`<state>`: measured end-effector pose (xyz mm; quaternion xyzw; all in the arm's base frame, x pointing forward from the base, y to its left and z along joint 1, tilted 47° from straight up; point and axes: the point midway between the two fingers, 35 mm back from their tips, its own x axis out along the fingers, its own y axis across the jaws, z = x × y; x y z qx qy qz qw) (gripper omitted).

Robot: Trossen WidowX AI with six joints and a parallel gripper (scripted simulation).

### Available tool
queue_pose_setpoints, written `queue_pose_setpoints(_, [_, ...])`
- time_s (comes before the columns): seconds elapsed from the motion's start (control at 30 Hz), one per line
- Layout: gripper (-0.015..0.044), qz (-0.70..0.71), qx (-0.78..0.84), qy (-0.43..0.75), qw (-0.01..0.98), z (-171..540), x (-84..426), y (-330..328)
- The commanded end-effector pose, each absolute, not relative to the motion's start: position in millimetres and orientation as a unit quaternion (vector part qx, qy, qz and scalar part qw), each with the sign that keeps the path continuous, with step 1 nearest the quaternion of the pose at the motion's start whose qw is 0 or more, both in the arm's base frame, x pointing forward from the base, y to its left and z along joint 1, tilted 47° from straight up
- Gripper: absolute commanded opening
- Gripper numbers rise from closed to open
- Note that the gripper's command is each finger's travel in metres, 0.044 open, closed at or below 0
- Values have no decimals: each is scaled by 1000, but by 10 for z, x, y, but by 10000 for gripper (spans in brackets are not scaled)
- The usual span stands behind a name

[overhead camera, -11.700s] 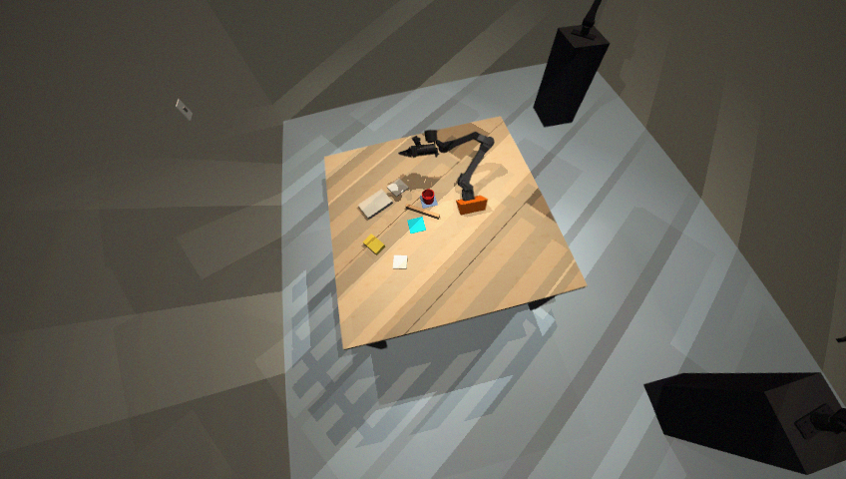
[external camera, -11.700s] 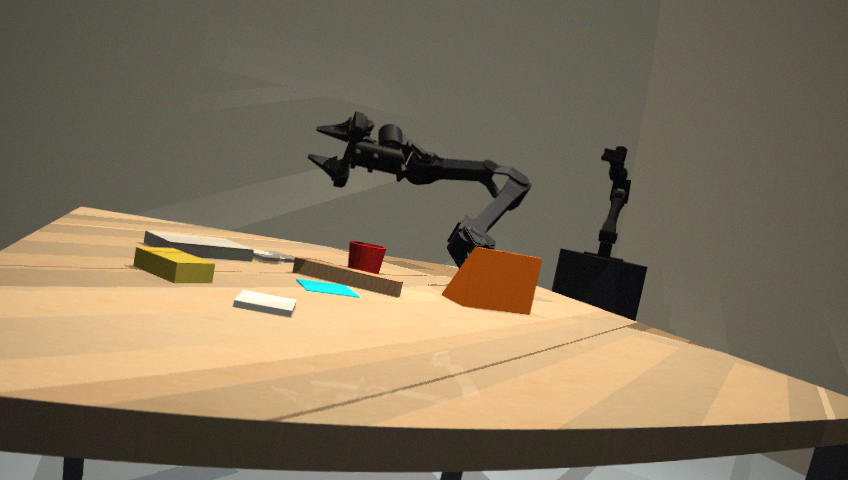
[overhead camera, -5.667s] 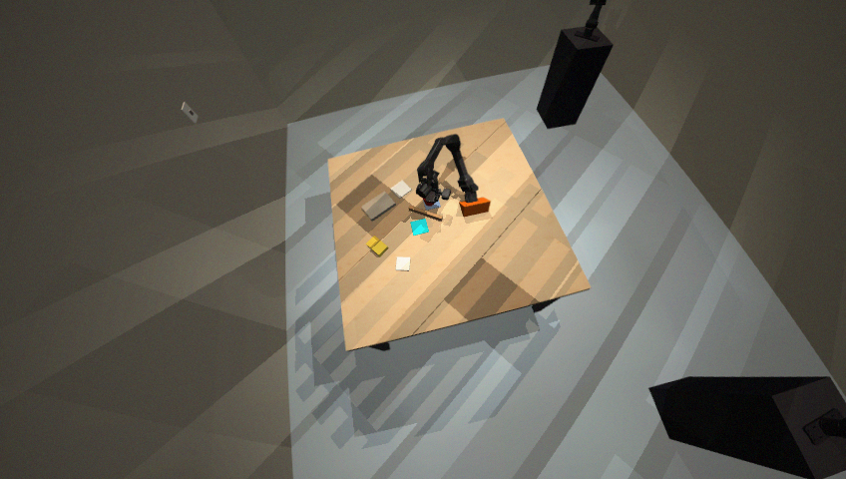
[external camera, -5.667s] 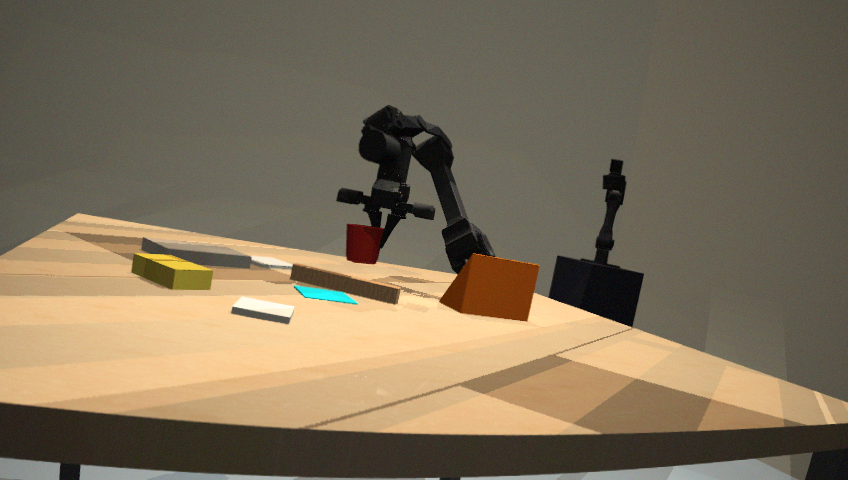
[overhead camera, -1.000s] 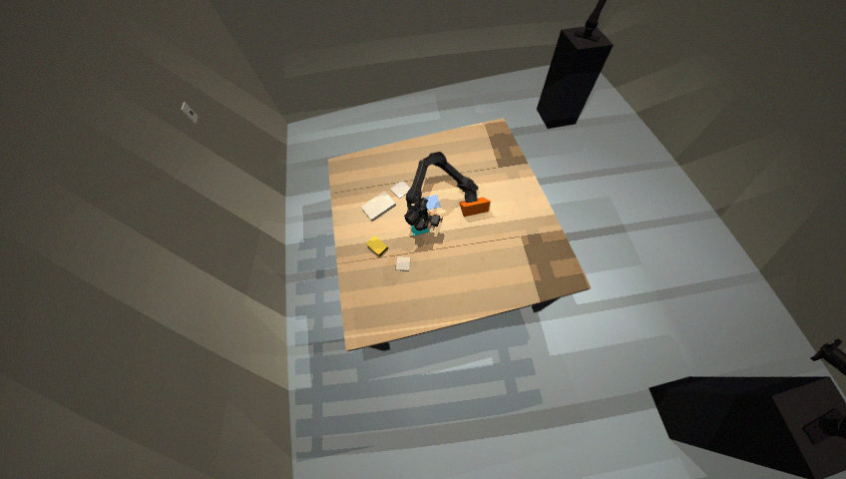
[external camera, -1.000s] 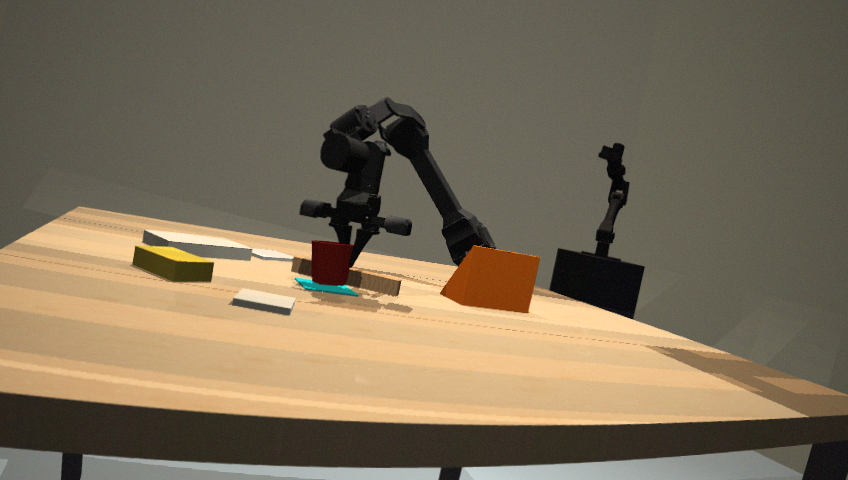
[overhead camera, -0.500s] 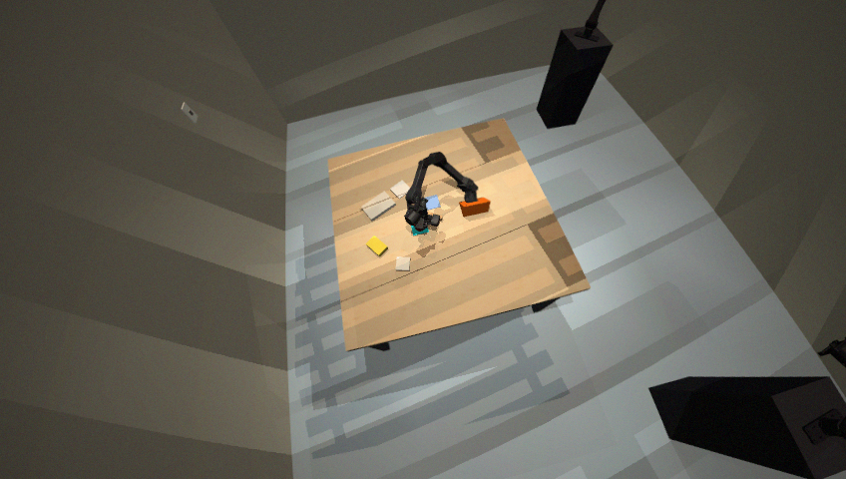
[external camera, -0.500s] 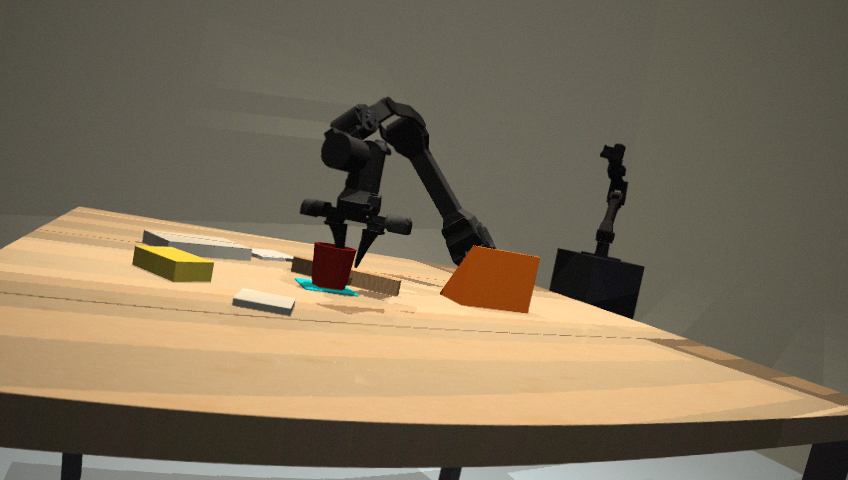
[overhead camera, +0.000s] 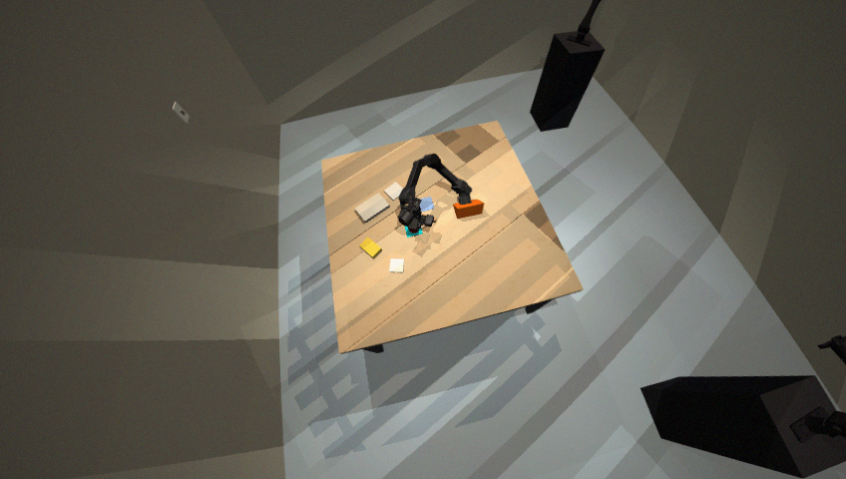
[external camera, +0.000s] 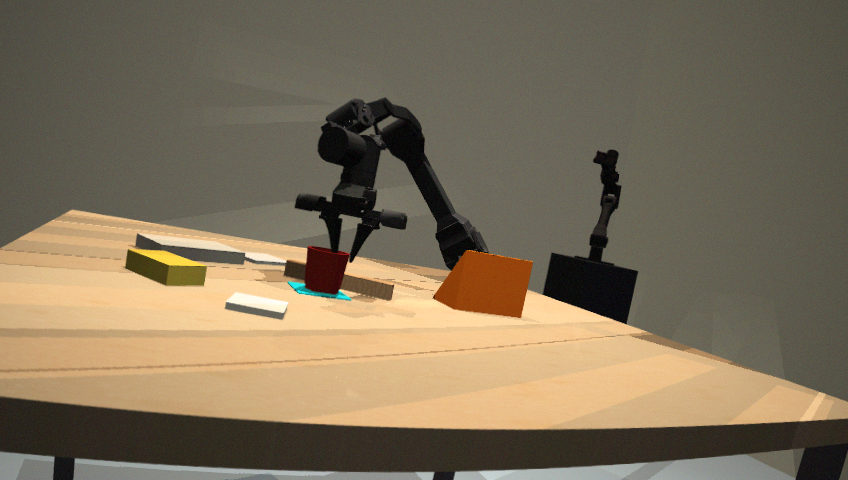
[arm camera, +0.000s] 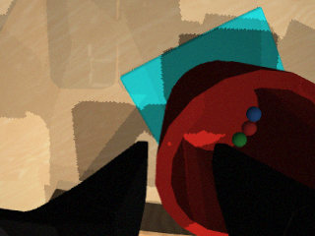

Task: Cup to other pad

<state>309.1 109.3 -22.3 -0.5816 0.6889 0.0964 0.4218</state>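
Note:
The dark red cup (external camera: 325, 271) (arm camera: 197, 79) stands upright on the cyan pad (overhead camera: 417, 234) (external camera: 303, 290) (arm camera: 143, 81). A blue marble (arm camera: 253, 114), a red marble (arm camera: 249, 128) and a green marble (arm camera: 239, 140) lie inside it. My gripper (external camera: 343, 255) (arm camera: 180, 152) is open at the cup's rim. In the wrist view one finger is outside the cup wall and the other is over the cup's inside, with a gap between each finger and the wall. The light blue pad (overhead camera: 426, 204) lies beside the arm, with nothing on it.
A low wooden bar (external camera: 368, 286) lies behind the cup. An orange wedge (overhead camera: 469, 209) (external camera: 493, 284) stands by the arm's base. A yellow block (overhead camera: 370, 247) (external camera: 184, 273), a small white block (overhead camera: 396, 264) (external camera: 255, 305) and a larger pale slab (overhead camera: 372, 208) lie around.

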Motion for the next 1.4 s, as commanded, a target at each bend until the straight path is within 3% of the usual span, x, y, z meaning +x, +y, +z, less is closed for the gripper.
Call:
queue_pose_setpoints(0.0, [128, 96, -580, 689, 425, -180, 3101, 1146])
queue_pose_setpoints(0.77, [128, 96, -581, 689, 423, 7, 3070, 1331])
queue_pose_setpoints(1.17, [440, 98, -583, 688, 420, 11, 3072, 1342])
queue_pose_setpoints(1.37, [440, 101, -585, 686, 421, 144, 3073, 1486])
